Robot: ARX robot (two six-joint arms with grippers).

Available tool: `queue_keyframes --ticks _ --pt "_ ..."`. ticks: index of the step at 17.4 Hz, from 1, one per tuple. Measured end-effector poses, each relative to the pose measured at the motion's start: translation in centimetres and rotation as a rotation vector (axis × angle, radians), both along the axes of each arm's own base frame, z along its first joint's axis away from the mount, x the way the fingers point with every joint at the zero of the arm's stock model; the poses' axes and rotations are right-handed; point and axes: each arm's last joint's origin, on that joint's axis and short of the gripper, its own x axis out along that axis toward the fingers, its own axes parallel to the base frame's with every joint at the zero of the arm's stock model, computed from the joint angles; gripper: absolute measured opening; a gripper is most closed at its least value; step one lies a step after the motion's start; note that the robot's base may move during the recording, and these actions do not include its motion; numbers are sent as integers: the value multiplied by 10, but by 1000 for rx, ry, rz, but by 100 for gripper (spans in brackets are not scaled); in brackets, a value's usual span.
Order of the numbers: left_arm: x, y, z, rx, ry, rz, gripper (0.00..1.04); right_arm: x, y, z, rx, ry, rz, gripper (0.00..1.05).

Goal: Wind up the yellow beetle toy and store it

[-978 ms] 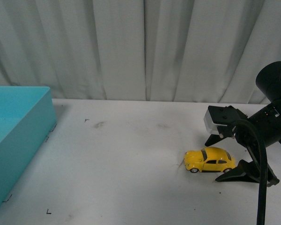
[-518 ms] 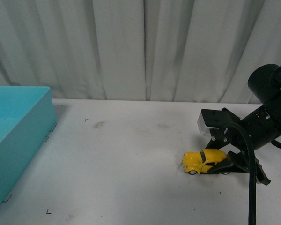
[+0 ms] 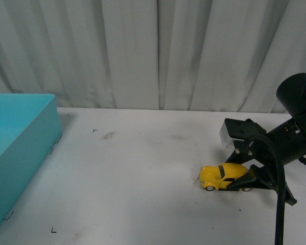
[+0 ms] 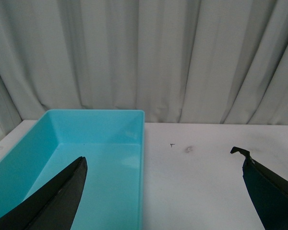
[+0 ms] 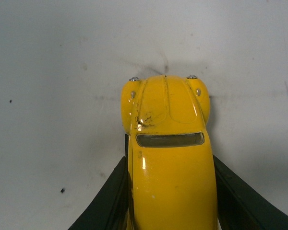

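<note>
Leftmost on the white table (image 3: 143, 178) stands the teal box (image 3: 15, 148). Facing the box, the left gripper (image 4: 158, 154) is spread wide. Well right of the box, the right gripper (image 3: 233, 179) pinches the flanks of the yellow beetle toy (image 3: 217, 175), whose wheels rest on the tabletop.

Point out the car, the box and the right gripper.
car (image 3: 214, 174): front view, on its hood.
box (image 3: 30, 163): front view, on its outer side wall.
right gripper (image 5: 170, 158): right wrist view, midway between the fingertips flanking the car.
</note>
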Motion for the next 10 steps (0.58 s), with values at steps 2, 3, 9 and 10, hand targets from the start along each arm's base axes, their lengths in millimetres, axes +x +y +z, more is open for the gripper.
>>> queue_keyframes --ticks 2,3,9,10 --pt "0 0 0 0 0 0 98 -3 -10 -1 12 13 -27 42" --pt "0 0 0 0 0 0 98 -5 -15 -2 16 18 -41 42" --pt "0 0 0 0 0 0 98 -21 -48 -11 65 40 -116 42" --pt "0 0 0 0 0 0 98 -25 -55 -13 70 45 -129 42"
